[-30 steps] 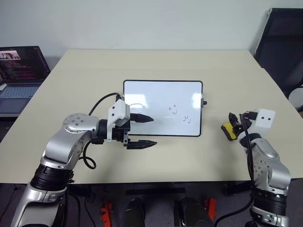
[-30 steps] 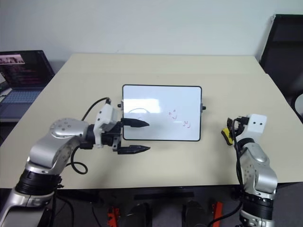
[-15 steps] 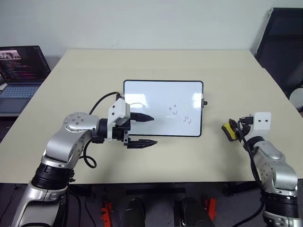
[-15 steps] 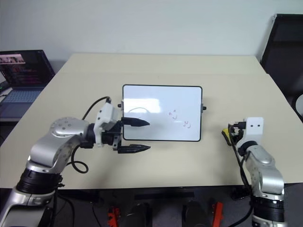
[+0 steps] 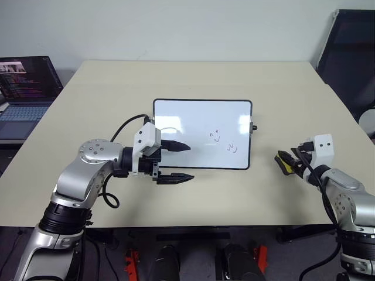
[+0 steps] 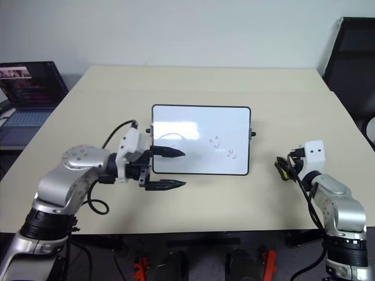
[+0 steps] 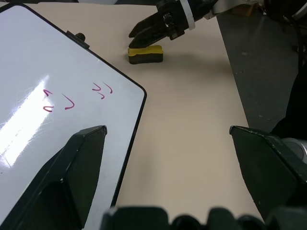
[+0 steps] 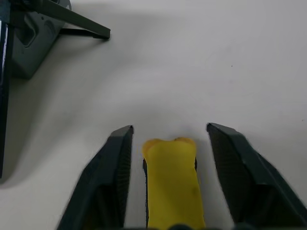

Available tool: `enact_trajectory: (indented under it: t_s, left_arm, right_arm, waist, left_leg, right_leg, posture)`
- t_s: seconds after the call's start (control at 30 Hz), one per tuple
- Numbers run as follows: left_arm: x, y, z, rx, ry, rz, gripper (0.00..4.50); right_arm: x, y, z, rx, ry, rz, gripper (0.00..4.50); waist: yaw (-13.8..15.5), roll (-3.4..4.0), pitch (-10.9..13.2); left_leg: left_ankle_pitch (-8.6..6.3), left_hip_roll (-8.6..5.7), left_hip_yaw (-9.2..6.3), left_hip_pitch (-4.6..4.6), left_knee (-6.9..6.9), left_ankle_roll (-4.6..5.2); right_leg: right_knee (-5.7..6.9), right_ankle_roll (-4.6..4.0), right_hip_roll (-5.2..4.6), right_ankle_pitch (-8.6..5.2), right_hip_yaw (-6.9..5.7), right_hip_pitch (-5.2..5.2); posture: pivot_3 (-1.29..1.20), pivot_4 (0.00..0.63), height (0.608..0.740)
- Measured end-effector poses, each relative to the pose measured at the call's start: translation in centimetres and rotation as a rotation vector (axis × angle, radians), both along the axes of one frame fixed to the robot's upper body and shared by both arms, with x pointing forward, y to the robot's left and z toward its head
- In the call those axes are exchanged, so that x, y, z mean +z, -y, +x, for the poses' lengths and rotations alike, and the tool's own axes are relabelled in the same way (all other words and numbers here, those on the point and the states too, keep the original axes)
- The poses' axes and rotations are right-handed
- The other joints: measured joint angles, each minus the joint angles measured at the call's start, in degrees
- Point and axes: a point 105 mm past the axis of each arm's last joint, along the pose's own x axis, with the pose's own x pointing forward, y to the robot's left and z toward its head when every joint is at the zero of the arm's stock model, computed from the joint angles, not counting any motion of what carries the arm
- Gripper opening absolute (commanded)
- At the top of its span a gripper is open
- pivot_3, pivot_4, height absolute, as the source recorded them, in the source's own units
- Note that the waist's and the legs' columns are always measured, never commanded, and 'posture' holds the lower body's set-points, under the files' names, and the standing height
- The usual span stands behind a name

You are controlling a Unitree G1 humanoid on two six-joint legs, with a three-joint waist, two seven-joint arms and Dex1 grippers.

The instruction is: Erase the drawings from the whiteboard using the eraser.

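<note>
Right gripper (image 8: 168, 163) now with jaws spread, gap showing on both sides of the eraser (image 8: 171, 184); a second ago close by it but not holding it, the eraser on the table in the same spot. Eraser now lying on the table (image 5: 193, 79) between the open fingers, not yet gripped. Wrist also rolled and tipped lower over that second. Likely meaning: eraser about to be grasped, wiping not yet begun; drawings (image 5: 223, 141) still on the board, so task not complete.

Left gripper (image 5: 177, 161) parked at the whiteboard's (image 5: 199, 117) lower-left corner, jaws wide apart, holding nothing, unmoved.

Eraser: small yellow oblong, dark underside visible from the left wrist view, lying flat, well right of the board's right edge, not touching the frame.

Whiteboard: flat mid-table, glossy, black frame, knob on right side. Marks: a few reddish squiggles and short dashes, lower-right part of the surface. Laptop (image 5: 26, 88) far left.
</note>
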Motion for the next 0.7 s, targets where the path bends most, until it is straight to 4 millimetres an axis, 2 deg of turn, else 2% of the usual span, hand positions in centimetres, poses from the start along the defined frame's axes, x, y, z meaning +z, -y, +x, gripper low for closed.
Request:
enact_trajectory:
  t_s: [0.07,0.1,0.2,0.53,0.7]
  left_arm:
    - [0.0,0.0,0.0,0.0,0.0,0.0,4.5]
    - [0.0,0.0,0.0,0.001,0.0,0.001,4.5]
    - [0.0,0.0,0.0,0.001,0.0,0.001,4.5]
    - [0.0,0.0,0.1,0.002,-0.001,0.001,4.5]
    - [0.0,-0.1,0.1,0.004,-0.002,0.001,4.5]
  right_arm:
    - [0.0,0.0,0.0,0.002,0.0,0.0,4.28]
    - [0.0,-0.1,0.0,0.003,-0.001,-0.001,4.44]
    - [-0.3,-0.5,0.0,0.015,-0.01,-0.009,4.44]
    - [-0.6,0.0,0.3,-0.006,-0.024,-0.01,4.44]
    - [-1.5,0.0,0.5,-0.009,-0.05,-0.025,4.44]
  waist:
    - [0.0,0.0,0.0]
    - [0.0,0.0,0.0]
    - [-0.03,0.0,0.0]
    - [-0.04,-0.01,0.01]
    - [-0.04,-0.01,0.01]
  left_leg:
    - [0.0,0.0,0.01,0.0,0.0,0.0]
    - [0.0,0.0,0.01,0.0,0.0,0.0]
    - [0.0,0.0,0.0,0.0,0.0,0.0]
    - [0.0,0.0,0.01,0.0,0.0,0.0]
    - [0.0,0.0,0.01,0.0,0.0,0.0]
  right_leg:
    - [0.0,0.01,0.0,0.0,0.0,0.0]
    - [-0.01,0.01,0.0,0.0,0.0,0.0]
    - [0.0,0.01,0.0,0.0,0.0,0.0]
    - [-0.01,0.01,0.0,0.0,0.0,0.0]
    - [-0.01,0.01,0.0,0.0,0.0,0.0]
  posture:
    - [0.0,0.15,0.74]
    - [0.0,0.15,0.74]
    - [0.0,0.15,0.74]
    - [0.0,0.15,0.74]
    - [0.0,0.15,0.74]
